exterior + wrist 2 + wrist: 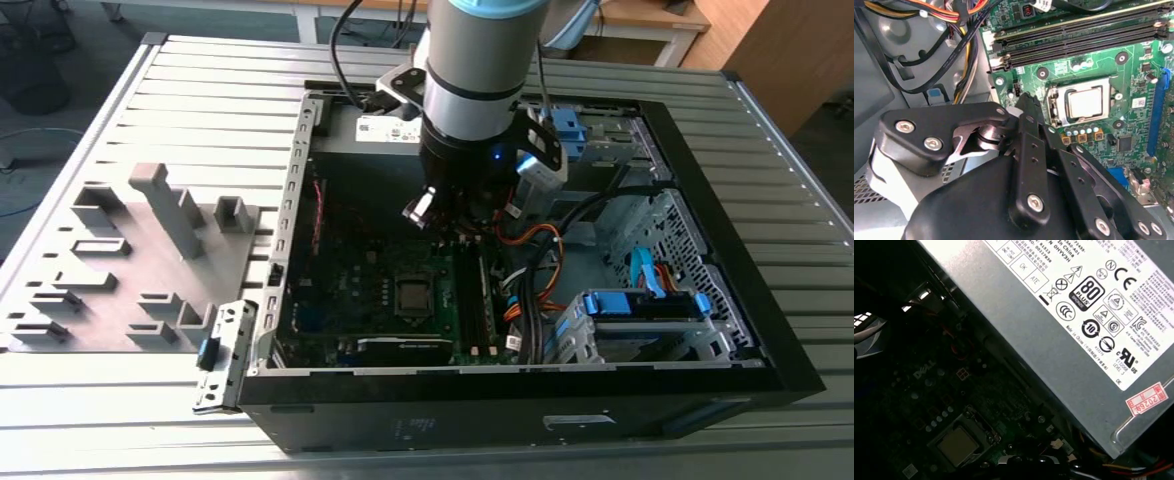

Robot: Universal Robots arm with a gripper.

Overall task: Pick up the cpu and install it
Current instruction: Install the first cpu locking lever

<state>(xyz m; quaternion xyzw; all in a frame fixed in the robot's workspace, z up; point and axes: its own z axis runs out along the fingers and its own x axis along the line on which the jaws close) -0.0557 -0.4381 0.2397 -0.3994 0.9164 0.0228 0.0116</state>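
The cpu [1085, 102] is a small pale silvery square lying flat inside the metal socket frame [1056, 107] on the green motherboard [1134, 70]. It also appears in the first wrist view as the cpu [957, 446] and in the exterior view as the cpu [416, 292]. My gripper [449, 222] hangs inside the open computer case, above the board and a little behind the socket, apart from the chip. Its black linkage [1029, 165] sits beside the socket frame in the second wrist view. Nothing shows in its grasp.
The grey power-supply box [1064, 315] stands close beside the gripper. Long memory slots [1079, 37] run next to the socket. Orange and black cables [534, 245] and a blue drive cage [641, 310] crowd the case's right side. A grey fixture tray [134, 260] lies on the table at the exterior view's left.
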